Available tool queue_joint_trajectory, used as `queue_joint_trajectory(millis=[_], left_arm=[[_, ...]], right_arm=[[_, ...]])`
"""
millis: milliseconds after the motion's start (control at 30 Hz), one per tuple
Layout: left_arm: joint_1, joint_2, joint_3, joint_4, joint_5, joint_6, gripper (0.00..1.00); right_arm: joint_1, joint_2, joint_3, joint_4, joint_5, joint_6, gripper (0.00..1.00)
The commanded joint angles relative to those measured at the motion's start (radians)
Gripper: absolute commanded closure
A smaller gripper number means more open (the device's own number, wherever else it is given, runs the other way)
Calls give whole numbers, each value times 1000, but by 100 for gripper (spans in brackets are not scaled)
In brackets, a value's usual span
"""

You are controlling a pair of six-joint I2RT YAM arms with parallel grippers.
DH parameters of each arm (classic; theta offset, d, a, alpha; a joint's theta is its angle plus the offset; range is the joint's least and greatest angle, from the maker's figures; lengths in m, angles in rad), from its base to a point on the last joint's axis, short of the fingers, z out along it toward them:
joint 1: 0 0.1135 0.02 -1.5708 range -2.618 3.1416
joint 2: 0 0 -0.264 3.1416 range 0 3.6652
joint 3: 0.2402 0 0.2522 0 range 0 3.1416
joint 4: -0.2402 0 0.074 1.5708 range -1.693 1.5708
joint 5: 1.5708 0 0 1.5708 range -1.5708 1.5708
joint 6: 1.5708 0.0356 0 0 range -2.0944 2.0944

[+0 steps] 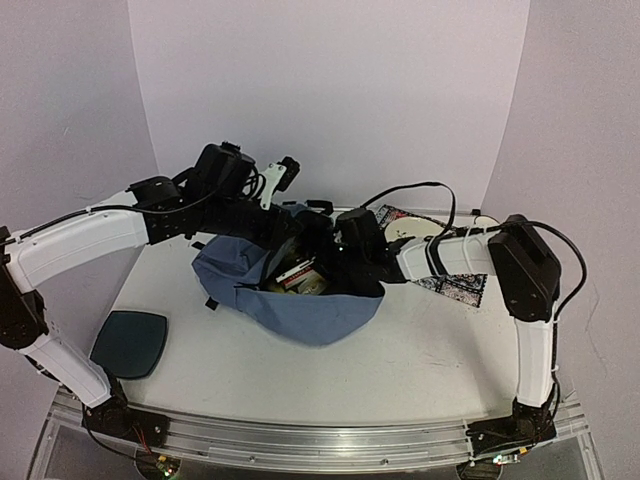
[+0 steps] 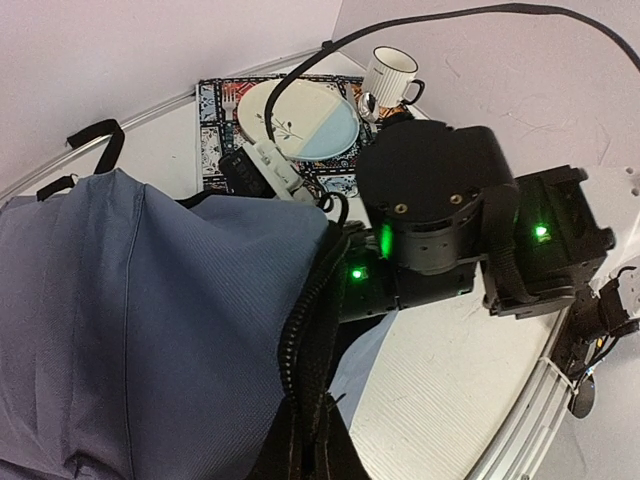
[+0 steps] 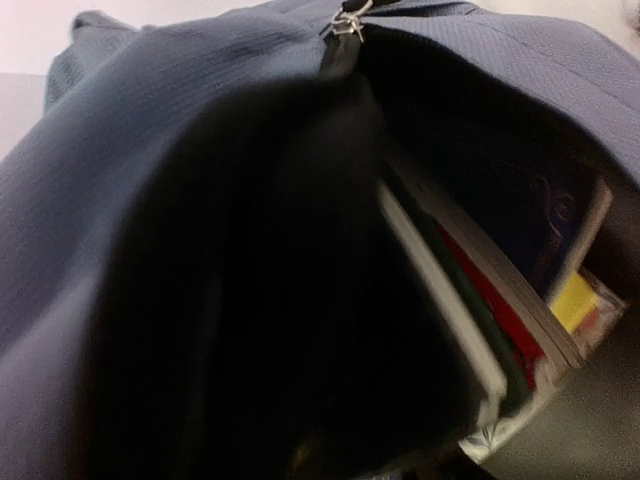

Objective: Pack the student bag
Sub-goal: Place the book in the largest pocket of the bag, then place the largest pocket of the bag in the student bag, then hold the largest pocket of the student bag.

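Left fingers (image 1: pixel 290 222) pinch the student bag's (image 1: pixel 320 315) far rim, apparently holding its mouth open; right fingers reach in beside the books (image 3: pixel 470 300), but I cannot tell their spread.

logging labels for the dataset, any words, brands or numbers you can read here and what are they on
No text is readable in any view.
The books in the student bag: covers blurred, no lettering legible.
The mug: thin stripes only, no words.
The plate and placemat: patterns only, no text.
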Motion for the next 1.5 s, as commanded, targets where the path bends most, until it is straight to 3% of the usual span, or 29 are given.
queue_joint_trajectory(millis=[0, 400, 567, 633, 867, 1133, 1233, 1467], left_arm=[[-17, -51, -1, 111, 31, -3, 100], [-20, -32, -97, 176, 165, -79, 100], [-52, 21, -114, 189, 196, -85, 98], [-67, 47, -118, 189, 206, -87, 93], [-81, 82, -94, 184, 164, -104, 60], [11, 38, -109, 138, 121, -199, 31], [37, 11, -127, 104, 74, -246, 25], [189, -91, -290, 89, 71, -419, 23]], right_arm=[[-5, -162, -27, -87, -19, -124, 42], [-61, -492, -261, -362, 60, -411, 22], [-182, -652, -398, -385, 25, -403, 5], [-231, -692, -426, -390, -26, -410, 2], [-245, -705, -376, -528, -66, -507, 2], [-126, -651, -271, -641, 53, -608, 2], [-70, -626, -207, -665, 74, -665, 2], [27, -512, -60, -723, 62, -762, 2]])
